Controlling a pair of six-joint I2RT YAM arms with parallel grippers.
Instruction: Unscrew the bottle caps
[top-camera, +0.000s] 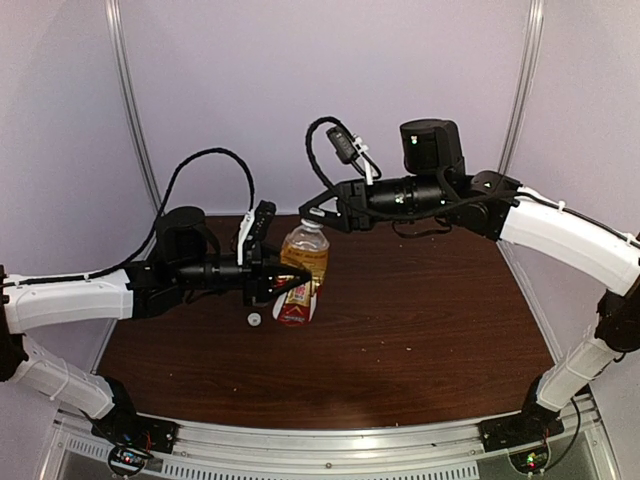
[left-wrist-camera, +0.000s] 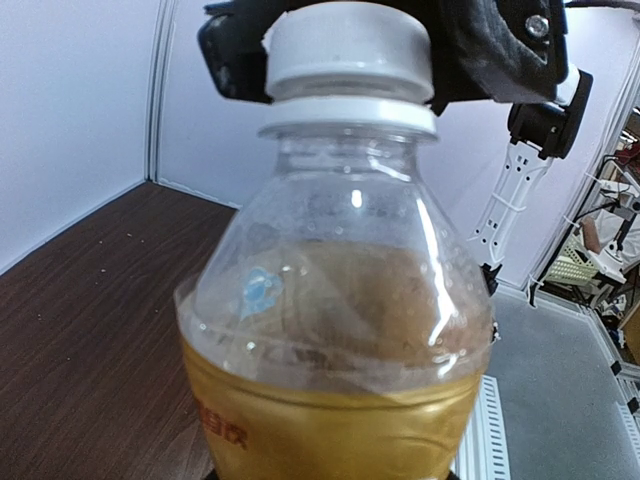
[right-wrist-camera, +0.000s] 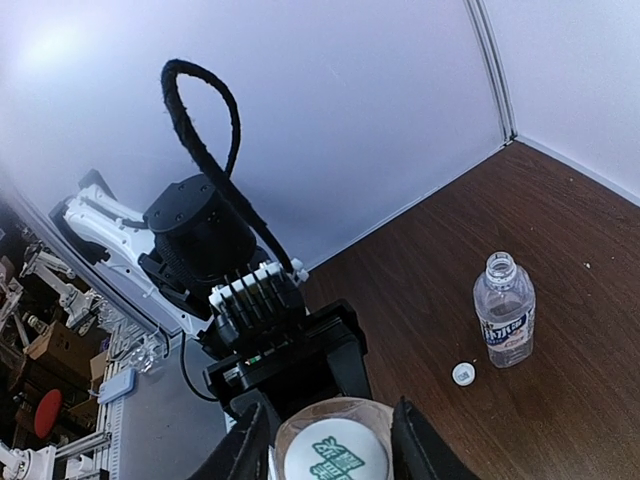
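The amber bottle (top-camera: 305, 255) with a red-yellow label is held up off the table. My left gripper (top-camera: 292, 290) is shut on its lower body, and the bottle fills the left wrist view (left-wrist-camera: 330, 400). Its white cap (left-wrist-camera: 345, 50) is on the neck. My right gripper (top-camera: 312, 218) comes in from above and is closing on that cap (right-wrist-camera: 335, 458), with one black finger on each side. The clear bottle (right-wrist-camera: 503, 315) with a white-blue label stands open-necked. Its loose white cap (right-wrist-camera: 462, 374) lies on the table beside it and also shows in the top view (top-camera: 255, 320).
The dark wooden table (top-camera: 420, 320) is walled at the back and both sides by pale panels with white corner posts (top-camera: 135, 110). In the top view the clear bottle is hidden behind my left arm. A black cable (right-wrist-camera: 200, 130) loops above the left wrist.
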